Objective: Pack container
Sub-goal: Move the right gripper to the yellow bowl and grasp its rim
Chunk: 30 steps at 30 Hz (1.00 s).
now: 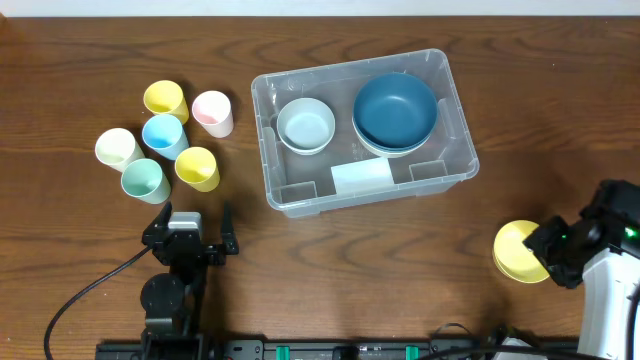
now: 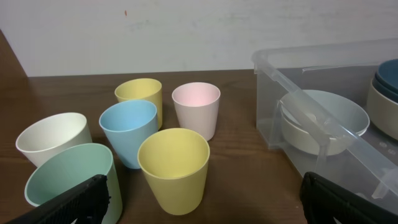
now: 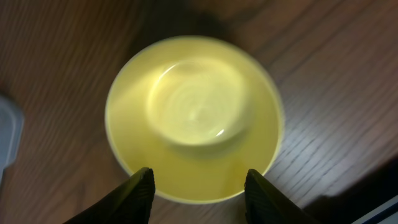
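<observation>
Six cups [image 1: 163,133] stand left of the container [image 1: 350,65], near the wide-open left gripper [image 1: 194,222]. Right gripper [image 3: 199,186], fingers apart, hovers over a yellow bowl [image 3: 193,118], clasping nothing.

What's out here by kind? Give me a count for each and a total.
Plastic cups: 6 (yellow cup, pink cup, blue cup, cream cup, green cup, second yellow cup)
Round bowls: 4 (pale grey-blue bowl, dark blue bowl, whitish bowl beneath it, yellow bowl)
Clear rectangular plastic bin: 1
Total: 11
</observation>
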{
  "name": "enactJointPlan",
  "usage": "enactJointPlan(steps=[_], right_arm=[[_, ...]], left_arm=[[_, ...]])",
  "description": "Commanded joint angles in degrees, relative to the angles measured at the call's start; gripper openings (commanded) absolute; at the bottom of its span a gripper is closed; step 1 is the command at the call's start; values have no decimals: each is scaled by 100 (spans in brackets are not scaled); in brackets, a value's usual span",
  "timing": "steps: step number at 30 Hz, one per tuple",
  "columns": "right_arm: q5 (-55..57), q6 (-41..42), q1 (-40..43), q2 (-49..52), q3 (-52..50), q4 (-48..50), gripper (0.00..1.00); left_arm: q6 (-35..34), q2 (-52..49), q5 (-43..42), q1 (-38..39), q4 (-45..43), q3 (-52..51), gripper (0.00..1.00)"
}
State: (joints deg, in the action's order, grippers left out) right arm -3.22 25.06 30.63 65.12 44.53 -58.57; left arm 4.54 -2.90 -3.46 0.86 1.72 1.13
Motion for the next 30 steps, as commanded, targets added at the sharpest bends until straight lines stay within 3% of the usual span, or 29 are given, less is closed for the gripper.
enactJointPlan(steps=[1, 25, 27, 30], right_arm=[[-24, -208, 332, -72, -37, 59, 49], [0, -192, 498, -72, -990, 588, 45], [-2, -192, 498, -72, -1034, 651, 41], [-4, -190, 498, -61, -1165, 789, 24]], left_arm=[[15, -2, -9, 4, 212, -85, 98], [15, -2, -9, 4, 212, -85, 98], [15, -2, -9, 4, 212, -85, 98], [15, -2, -7, 4, 212, -85, 98]])
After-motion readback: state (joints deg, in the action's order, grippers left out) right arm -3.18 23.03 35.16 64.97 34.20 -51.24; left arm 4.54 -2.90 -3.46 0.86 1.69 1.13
